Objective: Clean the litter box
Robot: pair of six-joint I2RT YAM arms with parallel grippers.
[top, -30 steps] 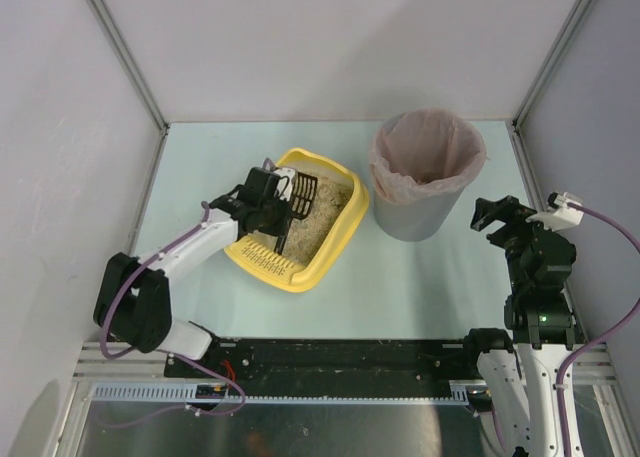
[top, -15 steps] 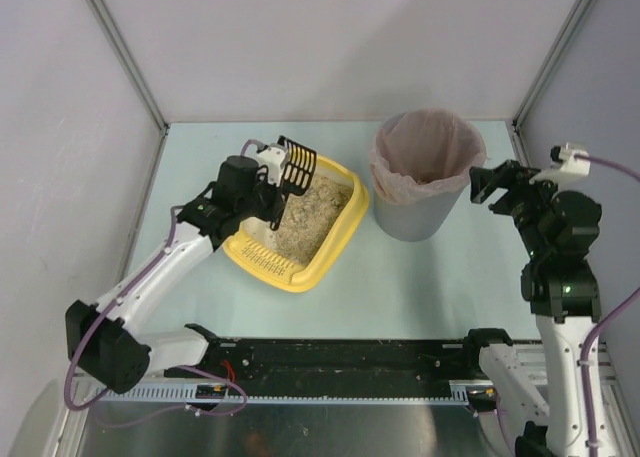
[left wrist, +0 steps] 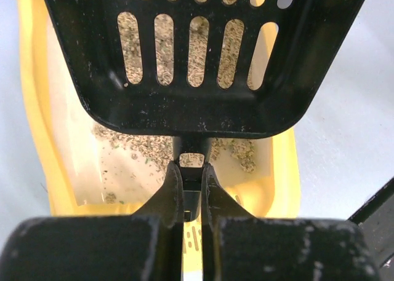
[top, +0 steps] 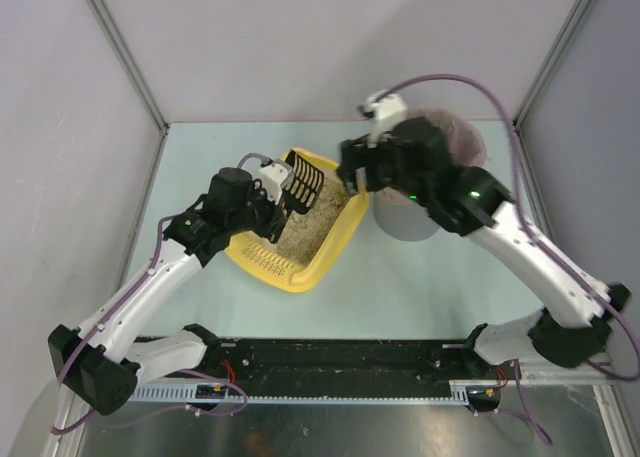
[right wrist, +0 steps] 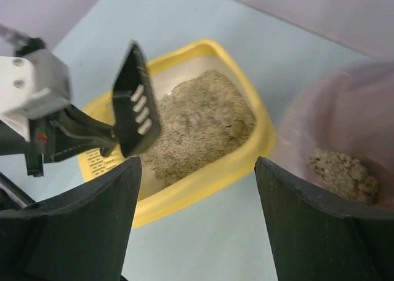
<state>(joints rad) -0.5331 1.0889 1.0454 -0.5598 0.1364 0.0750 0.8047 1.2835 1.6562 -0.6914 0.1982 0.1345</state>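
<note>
The yellow litter box (top: 320, 259) sits mid-table with beige litter heaped at its far end; it also shows in the left wrist view (left wrist: 37, 139) and the right wrist view (right wrist: 203, 189). My left gripper (top: 268, 192) is shut on the handle of a black slotted scoop (top: 300, 182), held above the box's far left corner. The scoop (left wrist: 197, 53) looks empty. It also shows in the right wrist view (right wrist: 135, 106). My right gripper (top: 350, 172) is open and empty, hovering above the box's right rim, between box and bin.
A grey round bin (top: 405, 219) with a pinkish liner stands right of the box, mostly hidden by my right arm. Clumps lie inside it (right wrist: 345, 170). Grey walls close in the table on three sides.
My right arm has swung from the far right over the bin toward the box. My left gripper has lifted the scoop out of the litter.
</note>
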